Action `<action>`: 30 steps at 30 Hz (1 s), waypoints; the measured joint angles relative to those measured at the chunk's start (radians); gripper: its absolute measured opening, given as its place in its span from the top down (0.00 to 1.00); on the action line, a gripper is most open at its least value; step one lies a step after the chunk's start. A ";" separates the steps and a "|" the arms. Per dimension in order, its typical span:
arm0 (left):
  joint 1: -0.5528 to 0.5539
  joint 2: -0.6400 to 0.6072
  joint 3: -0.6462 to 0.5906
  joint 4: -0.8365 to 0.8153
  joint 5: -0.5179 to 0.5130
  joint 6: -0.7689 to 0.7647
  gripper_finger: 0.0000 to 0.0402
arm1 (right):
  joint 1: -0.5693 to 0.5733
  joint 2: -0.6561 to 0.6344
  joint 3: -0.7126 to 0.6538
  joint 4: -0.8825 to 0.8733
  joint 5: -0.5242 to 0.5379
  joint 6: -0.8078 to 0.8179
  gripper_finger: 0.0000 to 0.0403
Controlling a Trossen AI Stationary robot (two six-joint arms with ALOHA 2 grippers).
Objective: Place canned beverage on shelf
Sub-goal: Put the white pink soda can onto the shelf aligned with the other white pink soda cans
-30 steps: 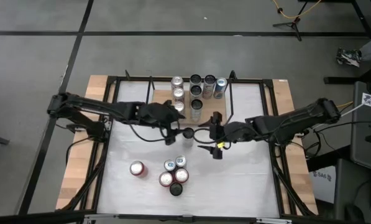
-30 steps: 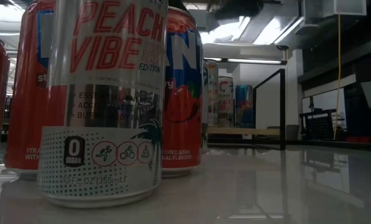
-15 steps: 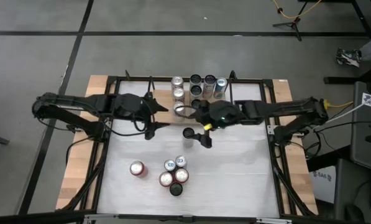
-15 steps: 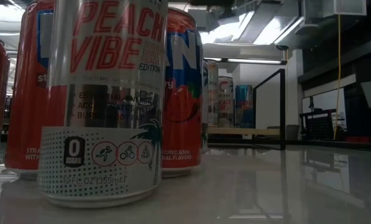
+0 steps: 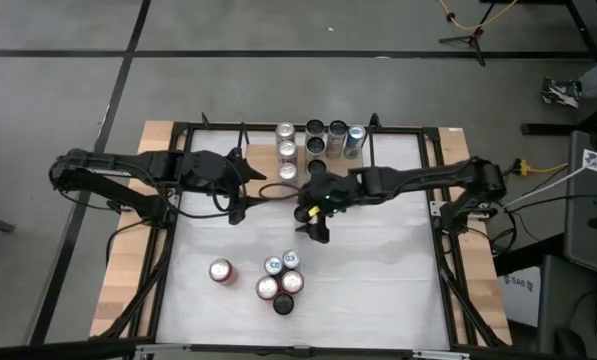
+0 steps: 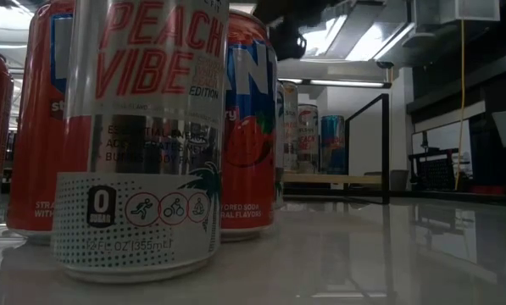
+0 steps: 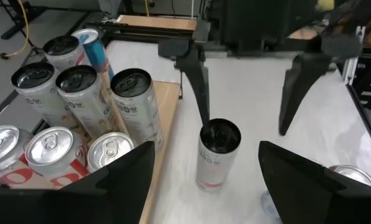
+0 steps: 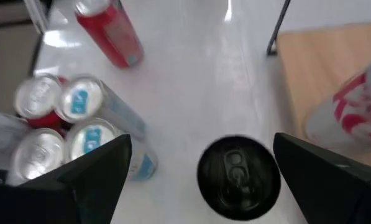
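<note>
A slim can with a black top (image 7: 219, 158) stands upright on the white table (image 5: 378, 270), just in front of the light-wood shelf (image 5: 263, 158). The can also shows in the right wrist view (image 8: 238, 177). My right gripper (image 5: 311, 222) is open above it, a finger on either side (image 7: 197, 81), and I cannot tell whether one touches it. My left gripper (image 5: 236, 208) is open and empty, drawn back to the left of the can. Several cans (image 7: 73, 93) stand on the shelf.
A cluster of cans (image 5: 281, 282) and a lone red can (image 5: 220, 270) stand near the table's front; they fill the low view (image 6: 142, 135). Black rod uprights (image 5: 370, 150) stand at the shelf's ends. Bare white table lies to the right.
My left gripper has drawn back toward the table's left edge, away from the black-topped can. My right gripper has gone toward the table's left and now stands over that can. The can has stayed upright in its place.
</note>
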 joint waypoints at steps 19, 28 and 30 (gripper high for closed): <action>0.000 0.000 0.000 0.003 0.000 0.000 0.30 | -0.005 0.039 0.060 -0.097 -0.002 -0.004 0.04; 0.000 0.000 0.000 0.003 0.000 0.000 0.30 | -0.046 0.078 0.243 -0.281 -0.018 -0.031 0.04; 0.000 0.000 0.000 0.003 -0.001 0.000 0.30 | -0.047 0.108 0.273 -0.329 -0.018 -0.054 0.04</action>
